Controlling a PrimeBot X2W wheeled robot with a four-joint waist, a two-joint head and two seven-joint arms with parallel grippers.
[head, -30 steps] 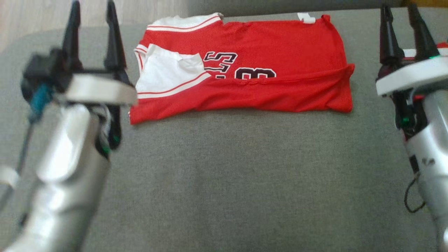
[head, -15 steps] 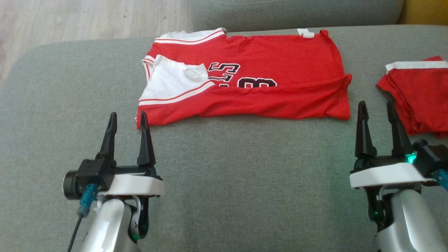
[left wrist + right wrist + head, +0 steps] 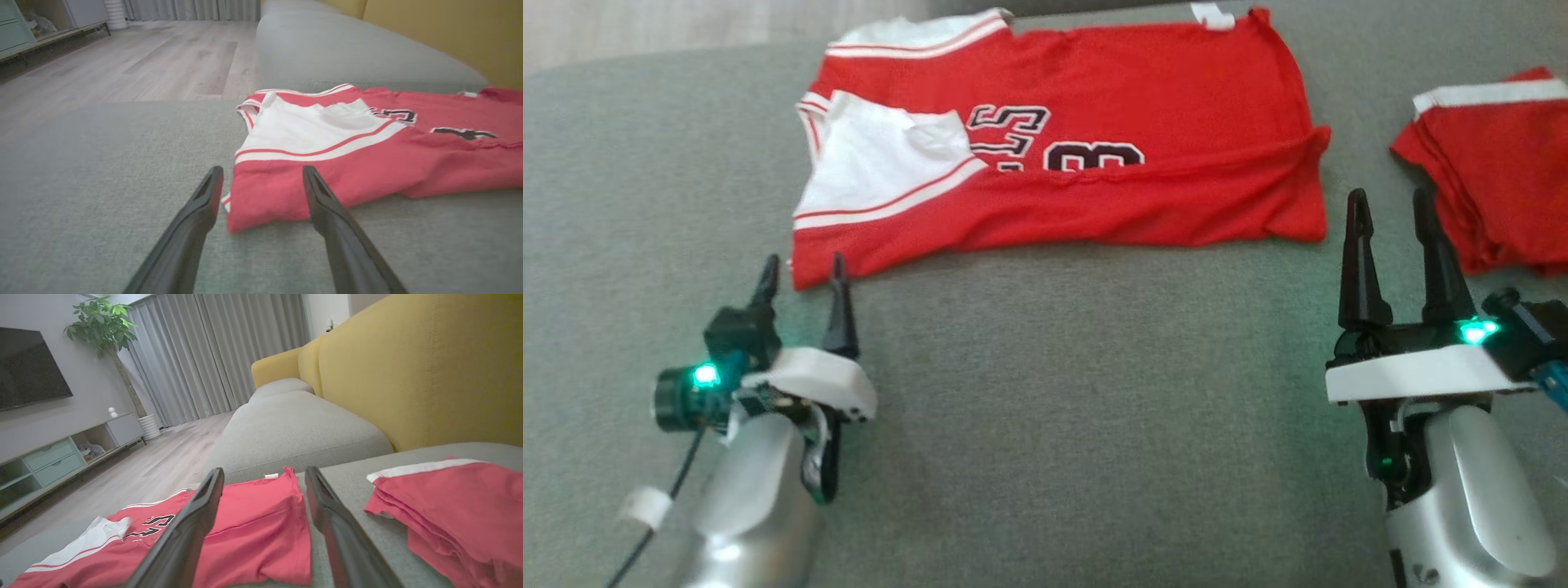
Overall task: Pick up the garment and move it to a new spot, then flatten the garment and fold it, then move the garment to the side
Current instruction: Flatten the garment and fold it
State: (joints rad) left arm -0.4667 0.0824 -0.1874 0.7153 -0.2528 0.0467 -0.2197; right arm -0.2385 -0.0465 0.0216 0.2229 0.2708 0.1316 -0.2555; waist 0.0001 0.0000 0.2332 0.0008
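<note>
The garment [image 3: 1111, 122] is a red jersey with white trim and dark lettering, lying on the grey cushion with its near long edge folded over. My left gripper [image 3: 800, 273] stands open at the jersey's near left corner [image 3: 261, 200], which lies between the fingertips in the left wrist view. My right gripper [image 3: 1388, 208] is open too, just right of the jersey's near right corner [image 3: 282, 547], with nothing between its fingers.
A second folded red garment [image 3: 1494, 163] with white trim lies at the right edge of the cushion [image 3: 1054, 425]. Yellow sofa backrest [image 3: 416, 367] rises behind. Wooden floor [image 3: 122, 69] lies beyond the cushion's left end.
Both arms have come down from high at the sides to low near the jersey's near corners. The left gripper has edged closer to the near left corner. The camera has shifted.
</note>
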